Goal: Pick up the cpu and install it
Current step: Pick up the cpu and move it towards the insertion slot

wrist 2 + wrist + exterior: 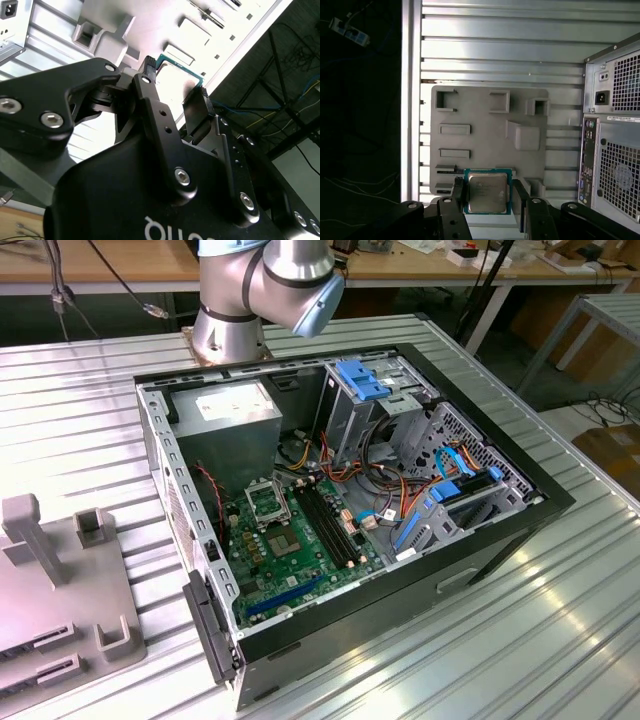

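The cpu (487, 193), a small square chip with a pale metal top and a green rim, is held between my gripper's (488, 199) two black fingers, high above the grey fixture plate (480, 107). In the second wrist view the cpu (176, 79) sits edge-on between the fingertips (146, 70), and my gripper (175, 82) is shut on its sides. In the exterior view the green motherboard (305, 565) lies inside the open computer case (500, 540), with the silver-framed socket (268, 502) near its upper part.
The grey fixture plate (60, 620) with raised blocks lies at the exterior view's left on the ribbed metal table (480, 660). The arm's base (235, 315) stands behind the case. Cables, drive bays and a power supply (235, 415) crowd the case interior. The case's rear panel (615, 150) is beside the plate.
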Robot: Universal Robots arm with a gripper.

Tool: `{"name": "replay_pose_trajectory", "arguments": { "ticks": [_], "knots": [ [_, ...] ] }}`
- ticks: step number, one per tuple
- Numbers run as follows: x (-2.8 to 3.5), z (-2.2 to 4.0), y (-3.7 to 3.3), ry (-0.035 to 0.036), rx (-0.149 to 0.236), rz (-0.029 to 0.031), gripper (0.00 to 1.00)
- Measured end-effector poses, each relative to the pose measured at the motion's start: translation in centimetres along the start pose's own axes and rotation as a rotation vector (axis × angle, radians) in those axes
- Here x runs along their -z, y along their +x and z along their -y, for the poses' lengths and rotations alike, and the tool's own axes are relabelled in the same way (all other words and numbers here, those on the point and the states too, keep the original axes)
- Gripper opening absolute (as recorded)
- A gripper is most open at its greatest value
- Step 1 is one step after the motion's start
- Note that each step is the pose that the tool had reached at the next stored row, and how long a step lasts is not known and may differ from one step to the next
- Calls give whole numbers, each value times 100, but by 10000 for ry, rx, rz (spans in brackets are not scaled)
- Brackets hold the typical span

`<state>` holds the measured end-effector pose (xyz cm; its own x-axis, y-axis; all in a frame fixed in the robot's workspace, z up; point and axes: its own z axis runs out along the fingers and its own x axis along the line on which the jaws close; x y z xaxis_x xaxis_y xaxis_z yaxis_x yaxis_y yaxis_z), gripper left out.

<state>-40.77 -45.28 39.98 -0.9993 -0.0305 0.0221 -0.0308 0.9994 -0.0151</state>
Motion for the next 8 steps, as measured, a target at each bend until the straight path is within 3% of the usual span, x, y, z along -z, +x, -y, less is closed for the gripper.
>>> {"name": "replay_pose_trajectory", "arguments": {
  "ticks": [8],
  "knots": [
    [1, 2, -53, -1, 1, 1, 47]
  ]
}}
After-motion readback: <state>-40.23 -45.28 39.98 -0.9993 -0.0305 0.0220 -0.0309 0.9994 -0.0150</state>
